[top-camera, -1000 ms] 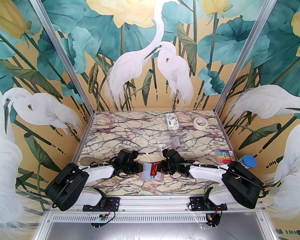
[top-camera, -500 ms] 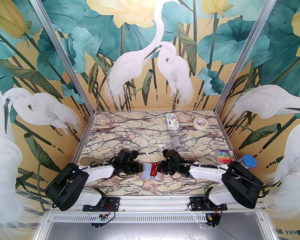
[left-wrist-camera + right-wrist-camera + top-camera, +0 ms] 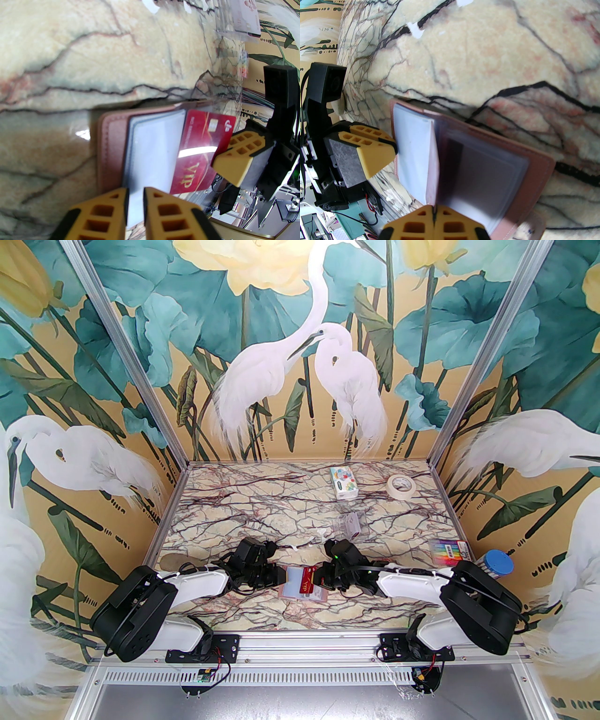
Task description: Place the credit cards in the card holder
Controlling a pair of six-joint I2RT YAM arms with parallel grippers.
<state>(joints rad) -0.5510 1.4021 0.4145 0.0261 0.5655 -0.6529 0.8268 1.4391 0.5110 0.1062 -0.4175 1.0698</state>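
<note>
Card holder [image 3: 294, 586], dusty pink, is lying open on the marbled counter [image 3: 262, 502] near its front edge in the overhead view. The left pincer [image 3: 281, 575] and right pincer [image 3: 321, 576] are meeting over it from either side, with a red card [image 3: 307, 581] between them. A tissue pack [image 3: 343, 482], tape roll [image 3: 401, 485], clear stand [image 3: 349, 523] and marker pack [image 3: 447, 553] are sitting well apart towards the back and right, so nothing is blocking the work.

From the left wrist, the left pincer [image 3: 136, 206] is standing narrowly parted, pinching the edge of a clear sleeve [image 3: 152, 152] of the holder. The right pincer [image 3: 234, 152] is nipping the red card's far edge while its leading edge is meeting the sleeve. The card probably needs sliding in flat and square to the pocket mouth, with the sleeve held taut; a tilted card is likely to snag.

From the right wrist, the right pincer [image 3: 434, 222] is pressed together on a thin sheet seen edge-on, probably the card.
</note>
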